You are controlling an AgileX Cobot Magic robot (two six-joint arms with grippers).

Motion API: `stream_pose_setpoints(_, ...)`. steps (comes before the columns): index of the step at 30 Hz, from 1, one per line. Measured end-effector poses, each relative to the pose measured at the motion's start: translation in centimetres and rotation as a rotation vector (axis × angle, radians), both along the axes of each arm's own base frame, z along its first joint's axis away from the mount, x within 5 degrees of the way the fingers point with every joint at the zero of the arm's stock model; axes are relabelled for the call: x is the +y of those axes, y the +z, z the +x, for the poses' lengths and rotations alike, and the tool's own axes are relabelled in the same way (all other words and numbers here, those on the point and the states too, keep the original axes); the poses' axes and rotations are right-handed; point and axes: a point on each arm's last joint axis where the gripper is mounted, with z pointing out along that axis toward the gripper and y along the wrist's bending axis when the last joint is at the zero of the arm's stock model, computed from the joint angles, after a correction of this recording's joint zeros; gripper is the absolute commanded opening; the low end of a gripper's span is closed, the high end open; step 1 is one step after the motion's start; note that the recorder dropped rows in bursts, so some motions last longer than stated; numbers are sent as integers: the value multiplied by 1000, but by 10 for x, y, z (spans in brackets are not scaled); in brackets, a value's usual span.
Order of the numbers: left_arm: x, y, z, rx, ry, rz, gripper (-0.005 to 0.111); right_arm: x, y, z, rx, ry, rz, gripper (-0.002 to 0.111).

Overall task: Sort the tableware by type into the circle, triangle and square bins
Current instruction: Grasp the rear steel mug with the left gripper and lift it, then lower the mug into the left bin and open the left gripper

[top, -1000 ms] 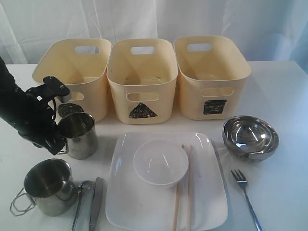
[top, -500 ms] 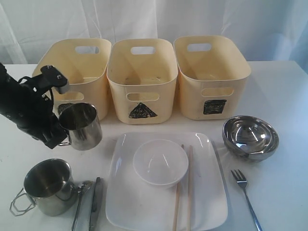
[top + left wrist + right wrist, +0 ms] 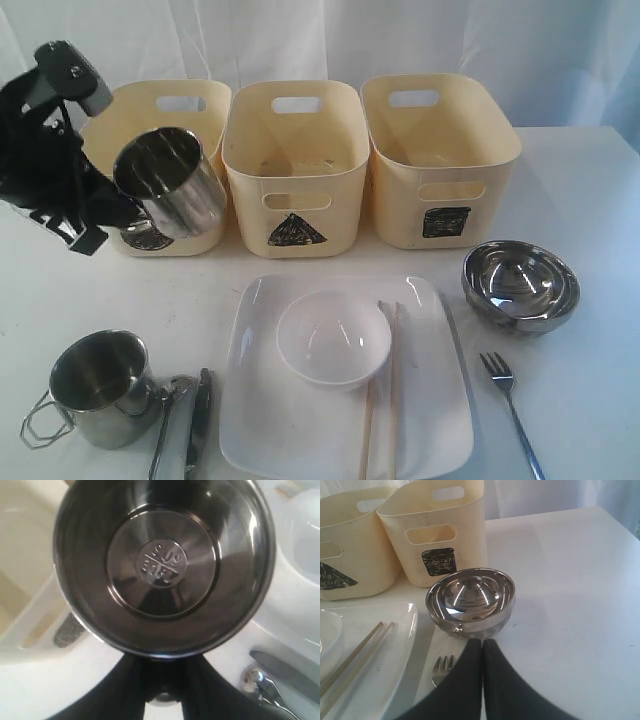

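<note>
i have the left gripper (image 3: 163, 680) clamped on the held steel mug (image 3: 170, 182), gripping it on the handle side just under the rim, so the handle itself is buried between the fingers. the mug hangs off the table, tilted, its long axis leaning so the mouth faces up and toward the near-left while the base points at the front wall of the left bin (image 3: 196, 112). what matters for the drop is that the bin's opening lies beyond the mug, away from me and a little to the left, and this arm is plainly the nearer one. i judge the base has yet to clear the front rim, though the exterior view gives me no depth to be sure. that bin's mark is mostly hidden behind the mug and gripper, with only a dark scribble showing. since the triangle bin (image 3: 296, 165) and square bin (image 3: 440, 150) are readable, i take the left one for the circle. the arm is cut off at the frame edge. the right gripper (image 3: 482, 655) sits with its fingers pressed together, empty, well back from the steel bowl (image 3: 470, 597), and doesn't appear in the exterior view.
</note>
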Motion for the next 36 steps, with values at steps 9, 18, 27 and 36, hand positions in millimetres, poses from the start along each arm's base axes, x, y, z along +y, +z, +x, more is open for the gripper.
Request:
stream_pose_setpoints(9,1,39,22,-212,91,-51,0,0,0,0,0,0,0,0)
stream_pose_setpoints(18,-9,52,80,-214,210,-113,0,0,0,0,0,0,0,0)
stream_pose_setpoints(27,-9,33,131,-45,341,-53,0,0,0,0,0,0,0,0)
stream_pose_setpoints(36,-2,9,164,107,436,31,0,0,0,0,0,0,0,0)
